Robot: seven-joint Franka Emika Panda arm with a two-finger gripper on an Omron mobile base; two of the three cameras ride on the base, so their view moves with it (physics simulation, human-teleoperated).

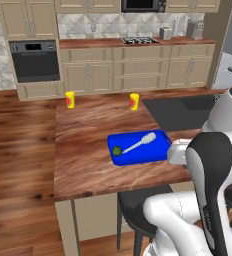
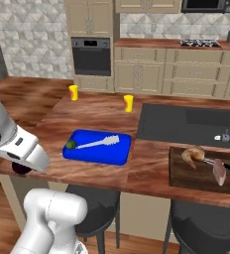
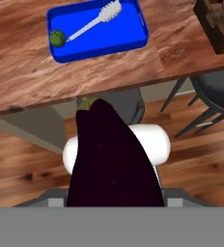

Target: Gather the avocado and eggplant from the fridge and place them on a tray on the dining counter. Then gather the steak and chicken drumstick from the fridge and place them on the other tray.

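Note:
A dark purple eggplant (image 3: 111,159) with a green stem end juts out from my gripper (image 2: 22,166), which is shut on it; the eggplant hides the fingertips in the hand view. The gripper hangs off the counter's near edge, short of the blue tray (image 3: 97,50). On that tray lie a green avocado (image 3: 57,37) at its left end and a white brush (image 3: 92,24). At the right, a brown wooden tray (image 2: 186,181) carries the chicken drumstick (image 2: 192,155) and the steak (image 2: 219,172). The fridge is partly in view at the right edge of the left base view.
Two yellow bottles (image 1: 70,99) (image 1: 134,101) stand at the counter's far side. A dark sink (image 2: 186,121) with a faucet lies right of the blue tray. Dark stools (image 3: 208,96) stand under the counter's near edge (image 3: 85,96), above the wooden floor.

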